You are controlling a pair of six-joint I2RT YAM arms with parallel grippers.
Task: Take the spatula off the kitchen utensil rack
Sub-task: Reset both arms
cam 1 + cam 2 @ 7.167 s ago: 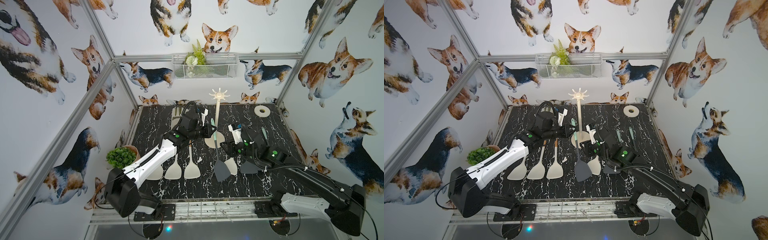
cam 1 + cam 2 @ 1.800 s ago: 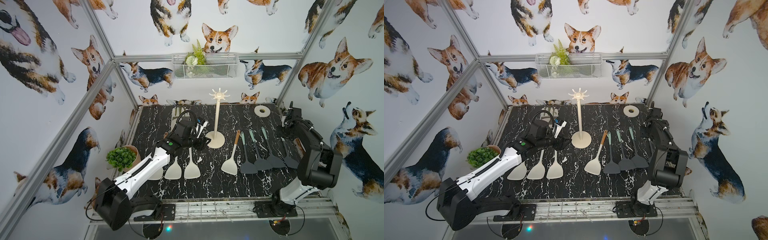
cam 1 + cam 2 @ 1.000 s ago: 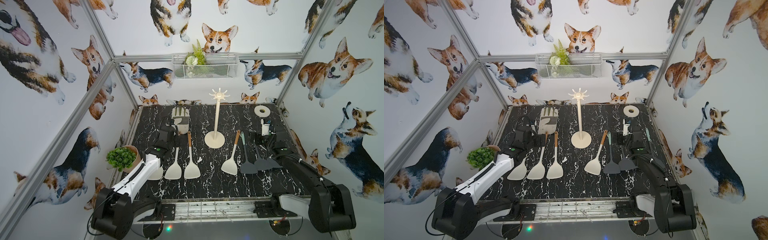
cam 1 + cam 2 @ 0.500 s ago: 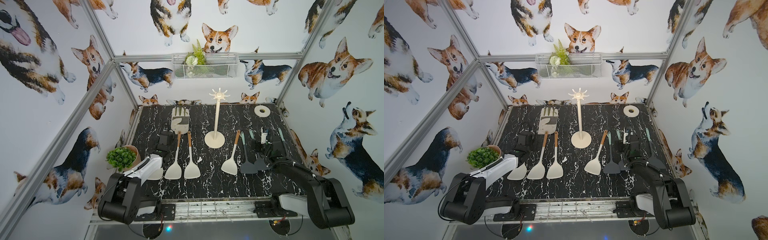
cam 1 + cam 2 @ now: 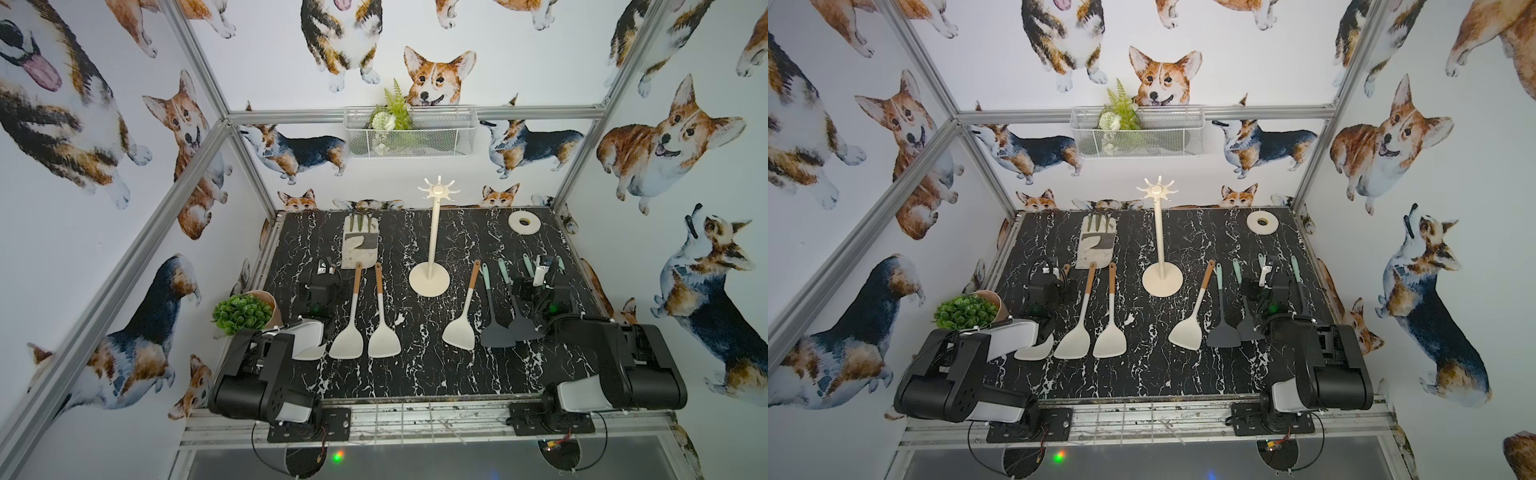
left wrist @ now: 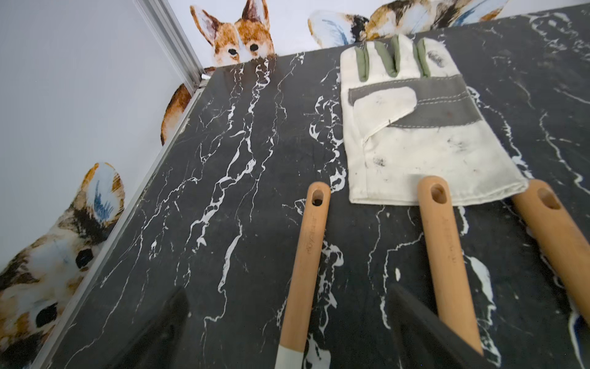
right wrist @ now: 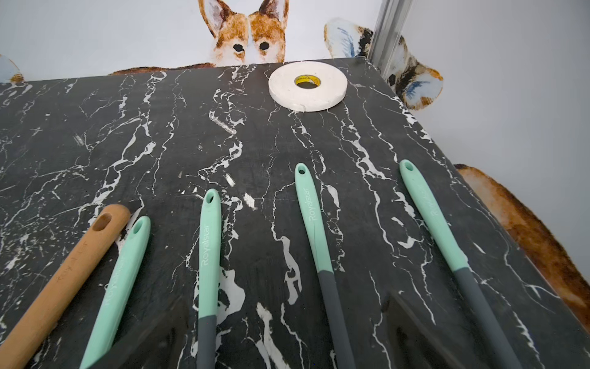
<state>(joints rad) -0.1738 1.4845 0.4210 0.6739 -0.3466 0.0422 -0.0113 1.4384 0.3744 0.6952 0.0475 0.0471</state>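
Seemingly finished: nothing hanging from the kitchen utensil rack point(image 5: 433, 237), upright at centre frame in both top views, hooks bare. Cream spatulas point(image 5: 384, 340) lying flat lower left of its base, one more lower right beside the dark spatulas point(image 5: 496, 332). Left gripper point(image 6: 287, 292) spread wide and empty, a wooden handle point(image 6: 311, 242) lying in the gap in the left wrist view. Right gripper point(image 7: 285, 300) equally wide, holding nothing, low over the mint handles point(image 7: 209, 230). Main risk from here, probably: closing or sweeping while parked this low, snagging a handle and dragging it across the marble table point(image 5: 415, 374). Also possible: reaching toward centre and clipping the slim pole, tipping the rack on its small disc base.
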